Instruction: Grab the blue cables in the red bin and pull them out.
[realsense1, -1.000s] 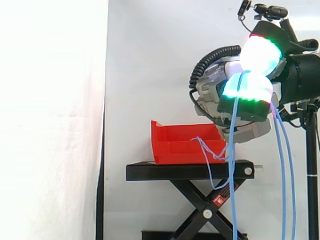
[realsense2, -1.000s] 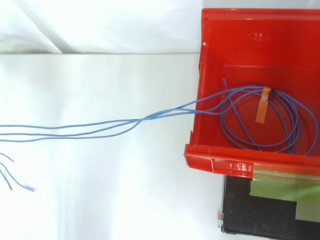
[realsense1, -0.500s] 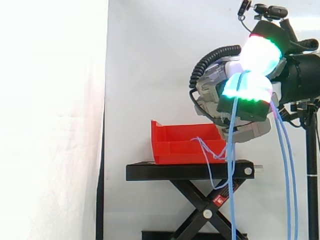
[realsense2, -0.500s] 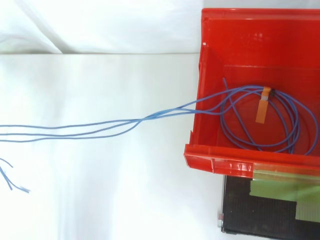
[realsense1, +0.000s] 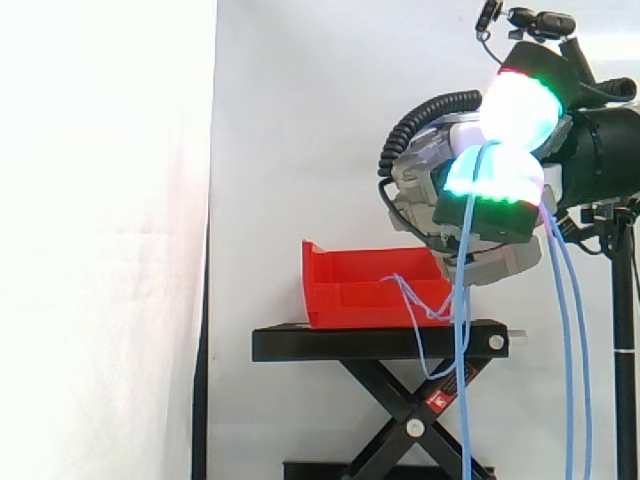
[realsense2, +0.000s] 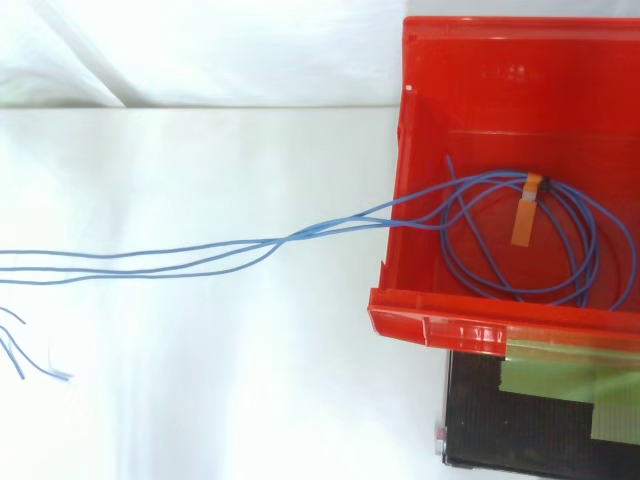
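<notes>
I've got the hand pinching the blue cables above the stand's right end. Their coil (orange tape on it) lies in the red bin, strands crossing its left wall.

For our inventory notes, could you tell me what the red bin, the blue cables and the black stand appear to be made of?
The red bin: likely moulded plastic, smooth and glossy, with highlights along its rim. The blue cables: thin flexible strands, probably plastic-sheathed; they coil and drape loosely. The black stand: seemingly painted metal, matte, with rigid scissor legs.
</notes>
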